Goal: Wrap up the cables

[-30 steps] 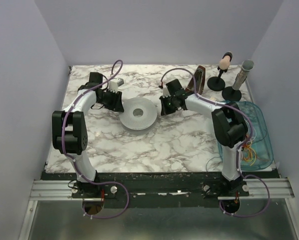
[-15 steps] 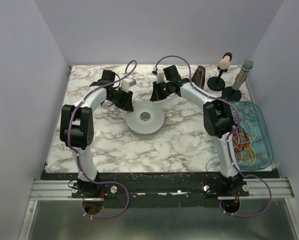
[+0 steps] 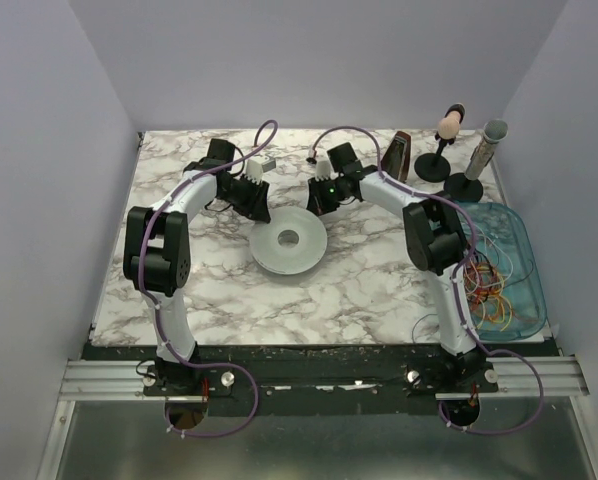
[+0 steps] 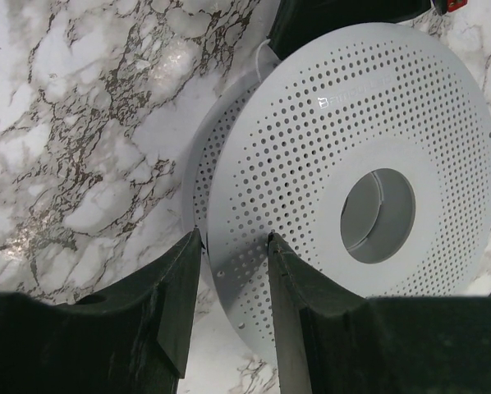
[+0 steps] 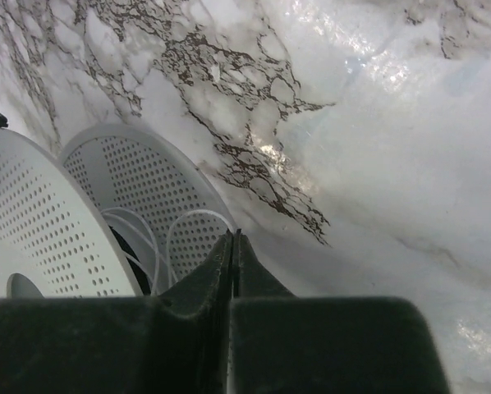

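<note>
Straddling the spool (image 4: 344,164) rim, left pincer (image 4: 233,246) gapes.

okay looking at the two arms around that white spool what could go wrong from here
The left pincer straddles the upper rim of the perforated spool; that thin rim could slip out. The right pincer is shut beside the spool, with thin white filament in its tips that could snag. The coloured cables lie mostly in the blue tray.

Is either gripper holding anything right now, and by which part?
Left gripper straddles the spool's upper flange rim; contact unclear. Right gripper is shut, thin white filament held in its tips.
</note>
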Controlling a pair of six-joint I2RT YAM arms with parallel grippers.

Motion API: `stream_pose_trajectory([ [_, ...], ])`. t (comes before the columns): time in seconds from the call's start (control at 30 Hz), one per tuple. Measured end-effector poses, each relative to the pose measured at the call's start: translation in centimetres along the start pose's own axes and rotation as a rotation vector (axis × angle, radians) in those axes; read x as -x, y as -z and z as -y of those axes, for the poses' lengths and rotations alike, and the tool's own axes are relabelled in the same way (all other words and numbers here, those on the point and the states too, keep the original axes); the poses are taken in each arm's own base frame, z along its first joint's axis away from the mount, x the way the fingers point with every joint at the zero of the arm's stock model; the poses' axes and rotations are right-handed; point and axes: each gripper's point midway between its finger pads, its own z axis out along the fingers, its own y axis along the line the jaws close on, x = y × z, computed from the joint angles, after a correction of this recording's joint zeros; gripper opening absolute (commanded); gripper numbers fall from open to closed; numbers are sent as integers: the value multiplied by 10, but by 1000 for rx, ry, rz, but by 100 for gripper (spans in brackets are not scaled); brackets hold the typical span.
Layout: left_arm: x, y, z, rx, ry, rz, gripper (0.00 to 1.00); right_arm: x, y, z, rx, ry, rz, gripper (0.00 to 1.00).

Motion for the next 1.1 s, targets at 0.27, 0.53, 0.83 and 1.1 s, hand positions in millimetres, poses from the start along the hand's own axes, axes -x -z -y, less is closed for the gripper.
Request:
stream_pose_trajectory([
  [0.27, -1, 0, 1, -2, 9, -5, 47, 1, 8, -3, -6, 18, 7, 49],
  [0.53, 3, 3, 2, 0, 8, -3, 48, 17, 25, 5, -58, 15, 54, 58],
  [0.83, 34, 17, 1, 29, -4, 71, 58, 53, 64, -4, -95, 51, 156, 86],
  [1.1, 66, 76, -15, 268, -11, 293, 99, 66, 143, -31, -190, 145, 315, 100],
])
